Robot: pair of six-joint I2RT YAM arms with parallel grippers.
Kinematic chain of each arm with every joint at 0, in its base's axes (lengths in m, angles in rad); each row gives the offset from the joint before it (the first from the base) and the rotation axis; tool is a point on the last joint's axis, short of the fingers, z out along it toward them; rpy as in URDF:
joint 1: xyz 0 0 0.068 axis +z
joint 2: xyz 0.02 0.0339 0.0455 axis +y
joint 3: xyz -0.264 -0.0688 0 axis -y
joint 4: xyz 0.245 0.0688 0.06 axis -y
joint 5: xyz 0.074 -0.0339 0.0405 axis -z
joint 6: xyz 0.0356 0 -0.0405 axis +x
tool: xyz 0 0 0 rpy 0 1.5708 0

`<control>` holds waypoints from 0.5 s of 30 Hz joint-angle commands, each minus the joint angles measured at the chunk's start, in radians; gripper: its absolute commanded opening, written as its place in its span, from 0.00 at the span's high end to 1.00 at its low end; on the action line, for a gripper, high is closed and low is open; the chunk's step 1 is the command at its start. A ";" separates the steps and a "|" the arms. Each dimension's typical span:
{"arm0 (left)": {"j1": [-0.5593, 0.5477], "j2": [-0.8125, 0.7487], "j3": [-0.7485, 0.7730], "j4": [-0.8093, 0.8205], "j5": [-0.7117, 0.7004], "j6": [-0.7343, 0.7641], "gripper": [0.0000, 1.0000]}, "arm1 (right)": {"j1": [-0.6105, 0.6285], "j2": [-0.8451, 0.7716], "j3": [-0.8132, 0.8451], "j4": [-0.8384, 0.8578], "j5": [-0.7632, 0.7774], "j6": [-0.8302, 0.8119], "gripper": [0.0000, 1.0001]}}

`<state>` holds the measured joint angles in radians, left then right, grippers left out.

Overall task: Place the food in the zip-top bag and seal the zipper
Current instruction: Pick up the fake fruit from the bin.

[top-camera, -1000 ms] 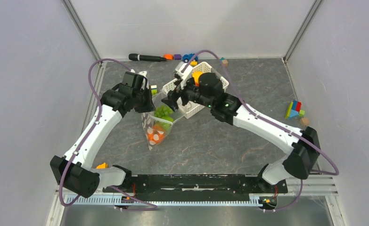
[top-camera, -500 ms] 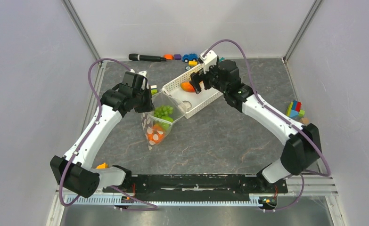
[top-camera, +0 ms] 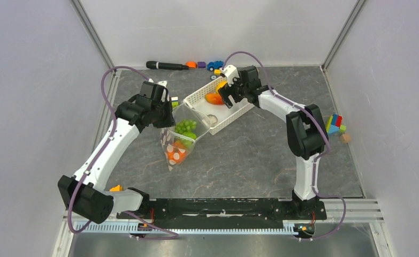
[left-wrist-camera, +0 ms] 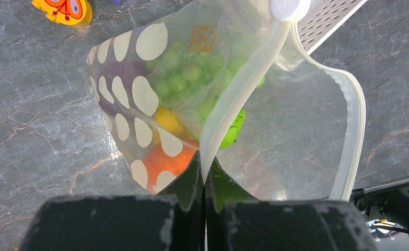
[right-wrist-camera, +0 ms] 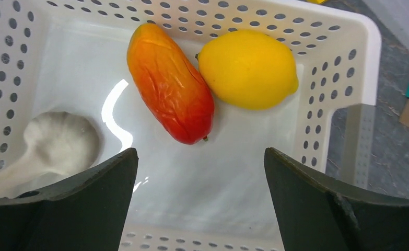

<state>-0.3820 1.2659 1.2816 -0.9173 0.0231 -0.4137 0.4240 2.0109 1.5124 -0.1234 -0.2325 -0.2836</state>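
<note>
**While the bag hangs open, three pieces sit in the basket**

Because your left end effector (left-wrist-camera: 205,162) has its fingers pressed together on the zipper (left-wrist-camera: 358,120), the zip-top bag (left-wrist-camera: 139,99) hangs from that pinch with its mouth gaping. You can see the bag is thin, floppy, clear film, printed on one side with large white dots. The zipper is a milky, ribbed strip that curves around the opening.

Through the film you can make out the green grapes (left-wrist-camera: 189,73), a knobbly cluster near the top. Below them are a purple piece (left-wrist-camera: 119,70), a small yellow piece (left-wrist-camera: 166,119) and a smooth orange piece (left-wrist-camera: 163,159) at the bottom. In the top view the bag (top-camera: 176,140) sits over the grey marbled table (top-camera: 250,155), with its mouth just beside the near corner of the white basket (top-camera: 196,97).

Your right end effector (right-wrist-camera: 199,157) hovers over that basket (right-wrist-camera: 343,31) with its fingers spread wide apart, gripping nothing. Under it lie a long, glossy red-orange piece (right-wrist-camera: 171,83) with wrinkled skin and a rounded yellow lemon (right-wrist-camera: 246,68) with a pointed tip. The two touch side by side on the shiny floor of the basket. Its hard plastic walls are pierced with rows of round holes.
</note>
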 commanded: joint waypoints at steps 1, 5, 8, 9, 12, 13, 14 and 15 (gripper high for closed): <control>0.000 0.008 0.009 0.022 -0.019 0.044 0.98 | -0.014 0.079 0.097 0.030 -0.103 0.014 0.05; -0.001 0.002 0.009 0.023 -0.019 0.045 0.98 | -0.015 0.143 0.126 0.056 -0.128 0.013 0.04; 0.000 0.001 0.009 0.023 -0.020 0.046 0.98 | -0.015 0.191 0.137 0.095 -0.156 0.003 0.06; 0.000 0.003 0.009 0.023 -0.020 0.046 0.98 | -0.015 0.211 0.152 0.094 -0.172 0.001 0.06; 0.000 0.004 0.009 0.021 -0.019 0.046 0.98 | -0.016 0.260 0.189 0.098 -0.210 -0.003 0.07; -0.001 0.004 0.008 0.023 -0.019 0.048 0.98 | -0.013 0.274 0.198 0.098 -0.220 0.000 0.08; -0.001 0.003 0.009 0.022 -0.020 0.048 0.98 | -0.014 0.282 0.202 0.102 -0.230 0.006 0.08; -0.001 0.003 0.009 0.022 -0.020 0.048 0.98 | -0.013 0.289 0.203 0.106 -0.243 0.010 0.09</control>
<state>-0.3820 1.2732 1.2816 -0.9173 0.0154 -0.4133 0.4061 2.2696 1.6585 -0.0700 -0.3988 -0.2775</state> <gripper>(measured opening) 0.032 0.924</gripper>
